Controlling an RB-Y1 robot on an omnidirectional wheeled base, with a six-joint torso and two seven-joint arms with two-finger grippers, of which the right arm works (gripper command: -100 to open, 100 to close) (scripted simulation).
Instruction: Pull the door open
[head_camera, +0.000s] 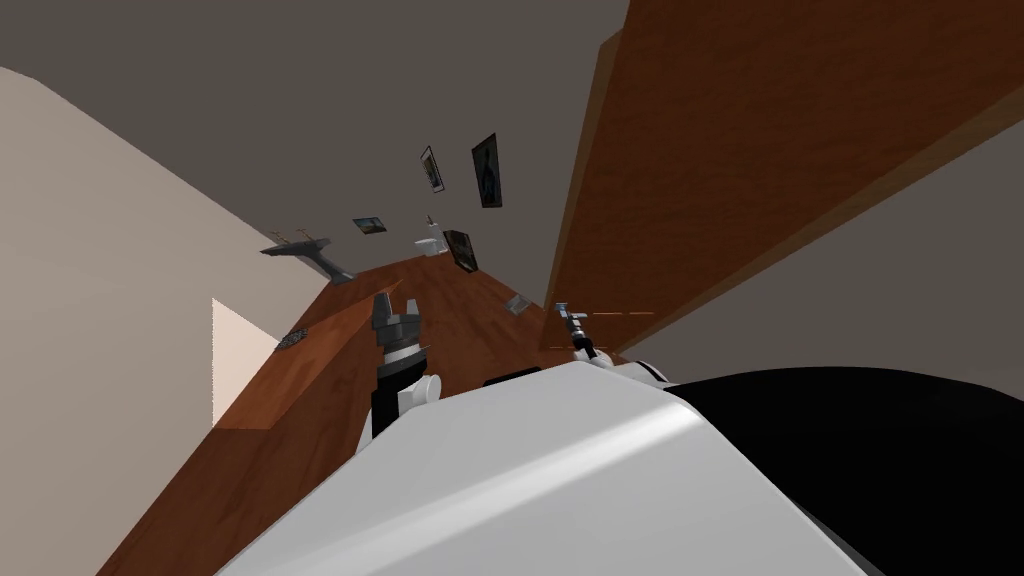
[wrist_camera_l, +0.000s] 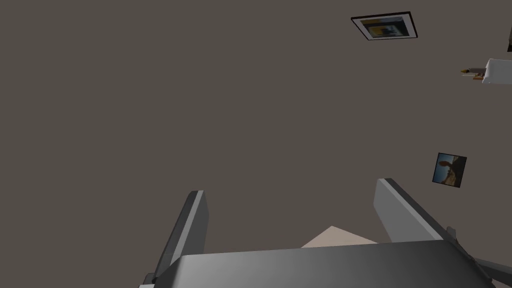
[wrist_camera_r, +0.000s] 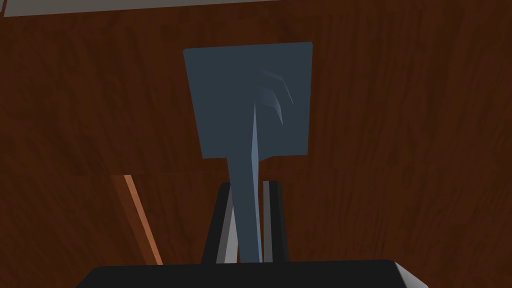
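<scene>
A brown wooden door (head_camera: 720, 150) stands at my right, swung partly out from its frame. Its dark blue-grey lever handle (wrist_camera_r: 247, 195) rises from a square backplate (wrist_camera_r: 225, 100) on the wood. My right gripper (wrist_camera_r: 248, 200) is shut on the lever, one finger pressed to each side of it. In the head view that gripper (head_camera: 568, 318) shows small at the door's edge. My left gripper (wrist_camera_l: 290, 200) is held up in front of me, open, with nothing between its fingers (wrist_camera_l: 192, 225). In the head view it (head_camera: 396, 310) hangs over the wooden floor.
A brown wooden floor (head_camera: 300, 420) runs ahead between a pale wall (head_camera: 100, 300) on the left and the door. Framed pictures (head_camera: 486, 170), a grey wall shelf (head_camera: 300, 250) and a white box-like stand sit at the far end. A black area (head_camera: 900, 450) lies at the lower right.
</scene>
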